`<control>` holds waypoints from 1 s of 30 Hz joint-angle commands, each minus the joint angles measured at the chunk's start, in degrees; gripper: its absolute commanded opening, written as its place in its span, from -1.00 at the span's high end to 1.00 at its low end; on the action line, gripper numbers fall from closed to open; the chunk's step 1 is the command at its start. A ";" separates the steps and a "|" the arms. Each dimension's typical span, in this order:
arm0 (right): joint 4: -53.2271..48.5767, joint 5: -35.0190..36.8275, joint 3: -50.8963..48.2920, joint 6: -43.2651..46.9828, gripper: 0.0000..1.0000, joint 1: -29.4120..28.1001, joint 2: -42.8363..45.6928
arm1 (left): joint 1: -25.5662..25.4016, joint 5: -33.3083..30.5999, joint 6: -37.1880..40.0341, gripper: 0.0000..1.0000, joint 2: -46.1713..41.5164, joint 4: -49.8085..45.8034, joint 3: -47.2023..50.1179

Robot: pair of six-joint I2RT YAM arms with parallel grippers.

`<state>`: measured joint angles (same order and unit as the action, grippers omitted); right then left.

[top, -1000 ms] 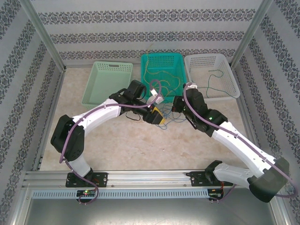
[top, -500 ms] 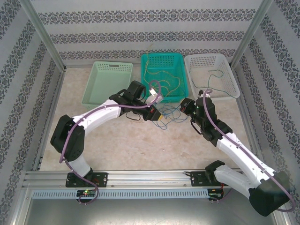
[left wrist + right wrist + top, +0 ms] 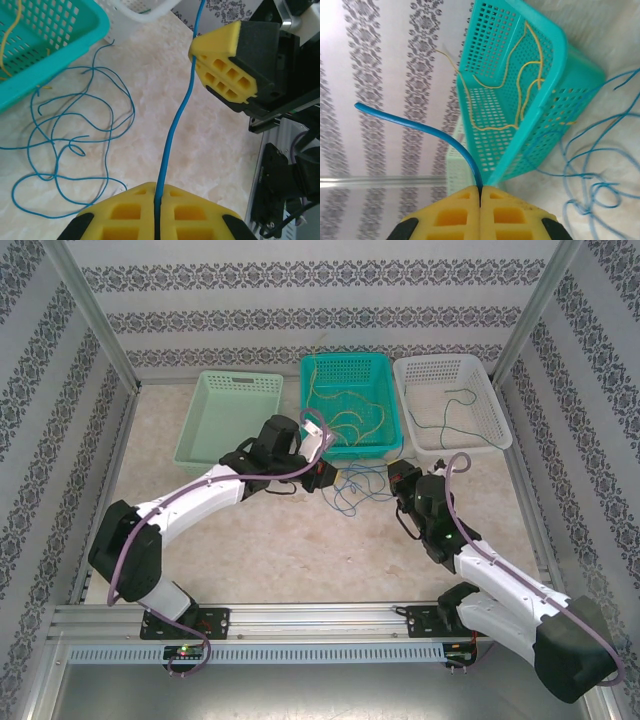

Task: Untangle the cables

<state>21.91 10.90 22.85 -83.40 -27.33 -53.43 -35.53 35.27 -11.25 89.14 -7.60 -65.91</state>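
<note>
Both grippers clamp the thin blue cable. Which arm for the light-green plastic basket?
Left, likely: left gripper, on the blue cable, is nearer the light-green basket than right gripper.

2 arms, left arm (image 3: 205, 488) and right arm (image 3: 500, 575): white shells, black joints, purple cable (image 3: 185, 492) along each. Left gripper (image 3: 159, 190), right gripper (image 3: 480, 192): yellow fingers (image 3: 125, 212), rectangular pockets.

Counter (image 3: 300, 550): beige marbled surface, an aluminium rail (image 3: 320, 616) is fixed along its near edge. Three baskets are set directly on it in a row at the far side: light green basket (image 3: 240, 378) at left, teal basket (image 3: 345, 359) in the middle, white basket (image 3: 440, 362) at right, close beside one another. Blue cable (image 3: 352, 490) is spread in loose overlapping loops on the surface just in front of the teal basket, near its front wall.
</note>
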 commanded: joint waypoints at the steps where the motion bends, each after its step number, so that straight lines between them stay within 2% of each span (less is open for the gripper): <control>1: 6.51 6.68 -1.23 -8.89 1.00 0.21 0.24 | -0.20 -3.72 -0.81 1.00 -2.65 1.54 1.72; 4: 5.52 5.89 0.06 -8.61 1.00 0.10 0.85 | -0.17 -3.83 -0.79 1.00 -2.94 1.31 2.38; 5: 4.54 5.43 0.84 -7.46 0.90 0.09 0.99 | -0.18 -4.05 -0.80 1.00 -3.09 1.27 2.53; 7: 0.86 5.17 3.22 -3.15 0.36 -0.47 1.23 | -0.16 -5.01 -0.33 1.00 -3.59 0.50 2.30; 9: -1.17 5.45 4.99 1.38 0.07 -1.20 1.15 | 0.14 -7.29 0.70 1.00 -4.13 -1.53 1.41; 11: -1.47 4.84 6.08 4.82 -0.46 -1.40 0.96 | 1.24 -9.77 1.55 1.00 -5.25 -4.01 0.25; 12: -1.88 4.67 6.60 6.34 -0.61 -1.34 1.03 | 2.26 -11.03 1.87 1.00 -6.00 -5.24 -0.21; 20: -15.62 5.36 9.34 13.75 -0.66 -1.19 4.87 | 16.01 -21.26 4.59 1.00 -9.49 -17.45 -4.63; 24: -18.75 6.18 7.12 13.12 -0.66 -0.98 6.51 | 22.78 -21.97 5.38 1.00 -3.90 -21.67 -8.25; 28: -21.14 6.16 5.51 12.57 -0.66 -0.23 8.13 | 26.39 -17.20 5.69 1.00 4.52 -24.44 -12.46; 30: -21.94 6.07 5.04 12.54 -0.66 0.28 9.13 | 27.91 -16.93 3.74 1.00 9.08 -25.54 -14.32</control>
<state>3.11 15.59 29.06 -71.92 -27.88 -45.80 -9.21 16.62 -6.94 93.56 -27.38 -78.37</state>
